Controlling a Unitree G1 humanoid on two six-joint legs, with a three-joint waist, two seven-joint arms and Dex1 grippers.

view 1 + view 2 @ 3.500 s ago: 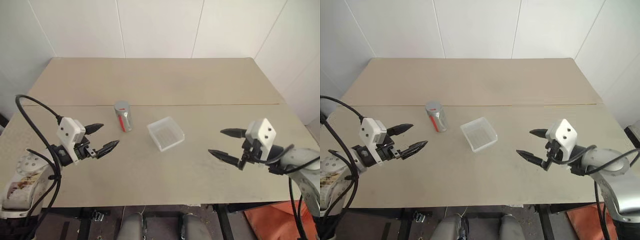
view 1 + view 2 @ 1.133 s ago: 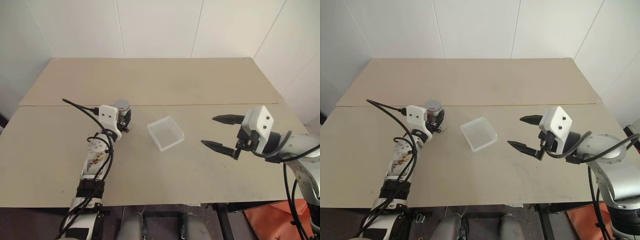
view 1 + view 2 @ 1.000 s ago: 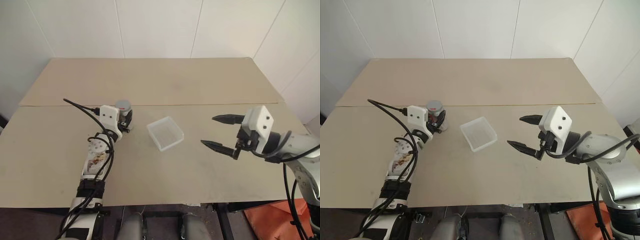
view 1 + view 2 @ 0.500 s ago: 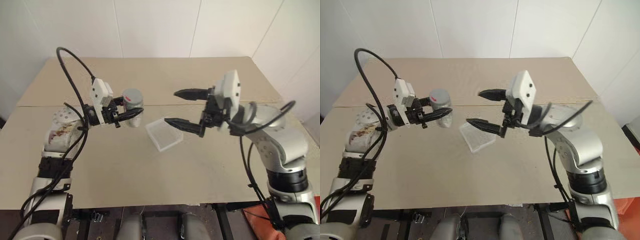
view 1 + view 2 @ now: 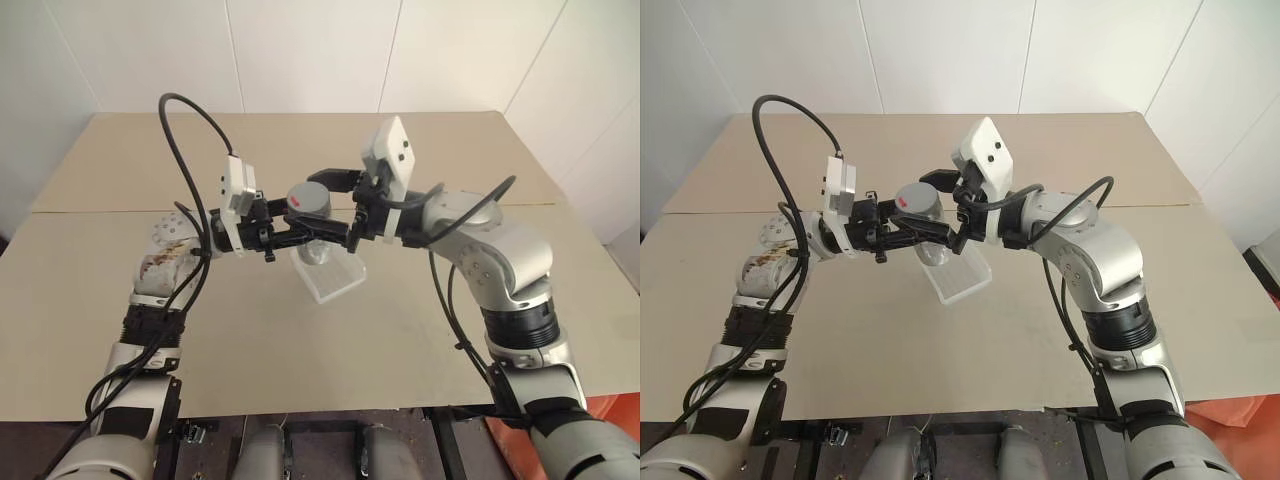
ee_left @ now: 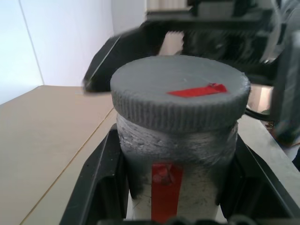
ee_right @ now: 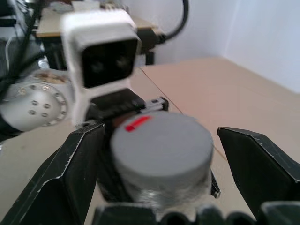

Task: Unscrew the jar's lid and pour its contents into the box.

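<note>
Left eye view: the left gripper [image 5: 290,232] has the jar [image 5: 312,235] clamped by its body and holds it upright in the air, above the box [image 5: 332,282], which sits on the table [image 5: 420,330] just under and a little toward the robot from the raised jar. The grey lid [image 5: 309,200] with its red mark is on top of the jar, screwed down as far as I can tell. From the other side the right gripper [image 5: 345,205] has its fingers spread wide, one on either side of the lid, with clear air between each finger and the cap's ribbed edge in the right wrist view. So the step in hand looks like getting a grip on the lid to twist it off. To do that well, I'd say the right fingers want to close squarely on the ribbed rim, centred on the cap and not down on the jar's neck, or they would squeeze the body and turn the whole thing in the left grip. The left hold should be firm enough to resist the twist, and the jar should stay upright over the box so nothing spills once the cap loosens. What is inside the jar I can't make out.
</note>
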